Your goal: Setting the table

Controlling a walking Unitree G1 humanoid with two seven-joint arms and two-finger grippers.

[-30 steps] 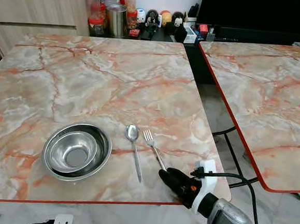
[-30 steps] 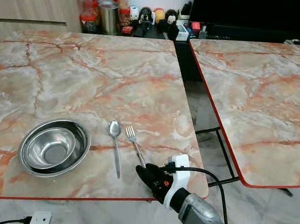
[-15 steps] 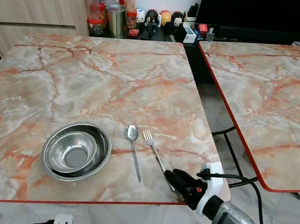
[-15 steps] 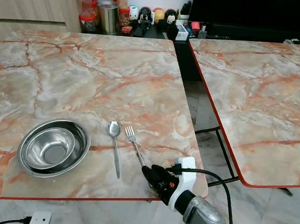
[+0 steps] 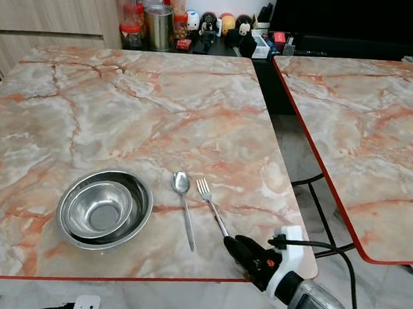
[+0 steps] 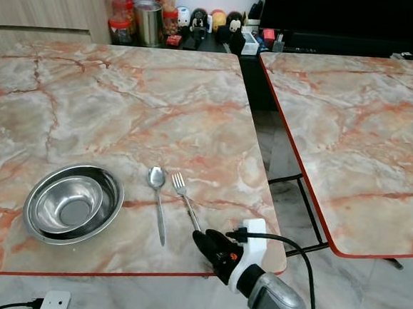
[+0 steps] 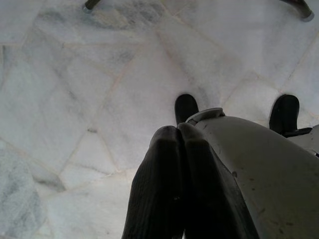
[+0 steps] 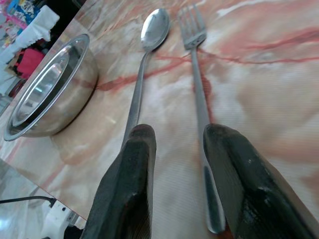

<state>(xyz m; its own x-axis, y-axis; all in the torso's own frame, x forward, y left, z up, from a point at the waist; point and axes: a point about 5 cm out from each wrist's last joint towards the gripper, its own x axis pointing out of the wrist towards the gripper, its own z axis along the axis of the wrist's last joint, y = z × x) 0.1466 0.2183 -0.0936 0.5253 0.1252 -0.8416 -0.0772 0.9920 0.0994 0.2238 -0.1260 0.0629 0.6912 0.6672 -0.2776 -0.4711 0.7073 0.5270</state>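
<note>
A steel bowl (image 5: 105, 209) sits near the front of the marble table (image 5: 139, 106). To its right lie a spoon (image 5: 184, 206) and a fork (image 5: 210, 201), side by side with handles toward me. My right gripper (image 5: 230, 241) is low over the table at the end of the fork's handle. Its fingers (image 8: 137, 164) are open, and the fork (image 8: 197, 64) runs along the inside of one of them; the spoon (image 8: 149, 45) and the bowl (image 8: 50, 89) lie beyond. My left gripper (image 7: 177, 134) hangs shut over the floor.
A second marble table (image 5: 366, 124) stands to the right across a narrow gap. Jars and small figures (image 5: 153, 14) line a dark shelf behind the table, next to a wooden cabinet (image 5: 53, 10). A white power strip (image 5: 84, 306) lies on the floor below the front edge.
My right gripper has shifted slightly right and back along the fork's handle. The fork, spoon and bowl have stayed in place.
</note>
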